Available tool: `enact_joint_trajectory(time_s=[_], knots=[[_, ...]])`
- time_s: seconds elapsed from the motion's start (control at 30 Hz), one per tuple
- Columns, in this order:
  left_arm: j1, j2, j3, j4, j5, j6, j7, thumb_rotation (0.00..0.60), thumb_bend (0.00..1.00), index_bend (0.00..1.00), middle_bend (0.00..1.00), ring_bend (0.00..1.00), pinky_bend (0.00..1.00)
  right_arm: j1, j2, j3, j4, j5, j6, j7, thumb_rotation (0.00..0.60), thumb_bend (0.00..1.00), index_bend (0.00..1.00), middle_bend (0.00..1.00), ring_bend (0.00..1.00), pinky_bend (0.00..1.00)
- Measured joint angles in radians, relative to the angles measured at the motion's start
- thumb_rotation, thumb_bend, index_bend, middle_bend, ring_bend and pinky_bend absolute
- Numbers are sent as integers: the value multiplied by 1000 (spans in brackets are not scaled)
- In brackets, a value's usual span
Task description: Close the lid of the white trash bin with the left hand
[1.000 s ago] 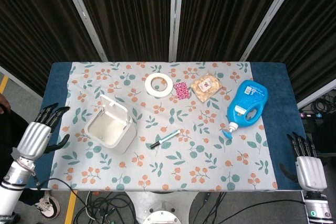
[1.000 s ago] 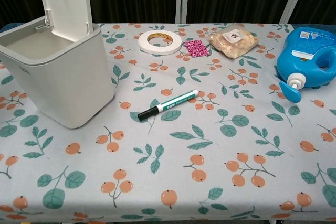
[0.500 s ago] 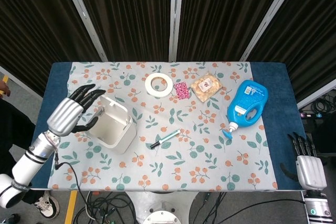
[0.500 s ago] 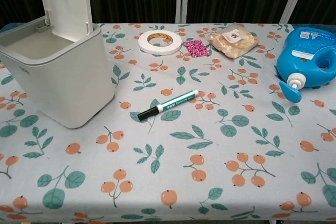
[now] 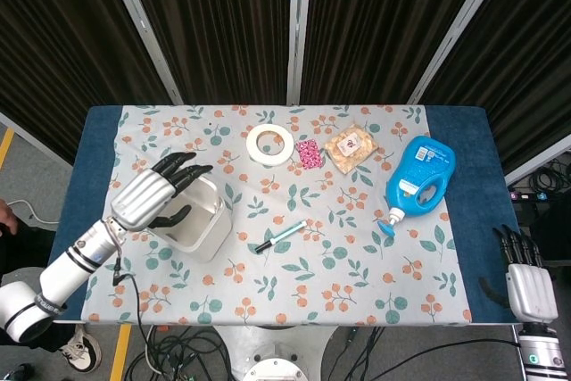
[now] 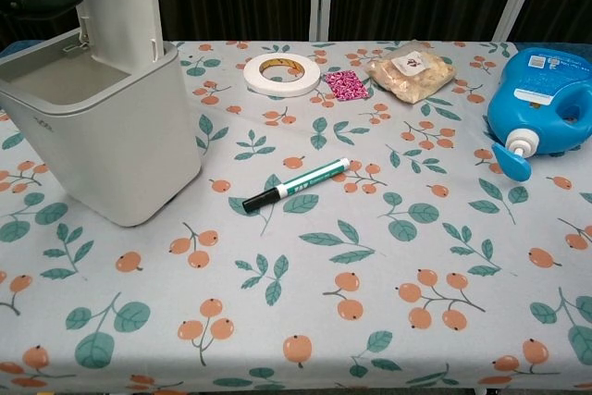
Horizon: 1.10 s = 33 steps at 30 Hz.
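The white trash bin (image 5: 198, 227) (image 6: 102, 131) stands at the left of the table with its lid (image 6: 113, 2) raised upright at the far side. My left hand (image 5: 159, 192) hovers over the bin's left part with its fingers spread, holding nothing. In the chest view only a dark fingertip (image 6: 42, 2) shows left of the lid. My right hand (image 5: 528, 285) hangs off the table's right edge, fingers apart and empty.
On the flowered cloth lie a green marker (image 5: 281, 236) (image 6: 298, 183), a tape roll (image 5: 271, 144) (image 6: 281, 73), a pink packet (image 5: 309, 153), a snack bag (image 5: 351, 147) (image 6: 410, 69) and a blue detergent bottle (image 5: 419, 176) (image 6: 541, 104).
My left hand has swung in from beyond the table's left edge to above the bin. The lid still stands upright. The right hand has not moved.
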Motion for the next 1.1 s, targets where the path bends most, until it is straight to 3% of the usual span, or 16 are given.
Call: enact_joint_trajectory(time_s=[0.33, 0.6, 1.1], knots=[[62, 61, 71, -69, 11, 43, 47, 452, 448, 85, 238, 36, 115, 5, -11, 1, 18, 9, -20, 11, 600, 177, 0, 0, 0, 0], [119, 65, 140, -76, 40, 82, 58, 434, 448, 85, 238, 36, 115, 10, -15, -7, 13, 5, -35, -10, 600, 178, 0, 0, 0, 0], [178, -17, 183, 1, 59, 150, 49, 431, 445, 85, 244, 36, 115, 15, -21, -8, 12, 8, -47, -12, 600, 178, 0, 0, 0, 0]])
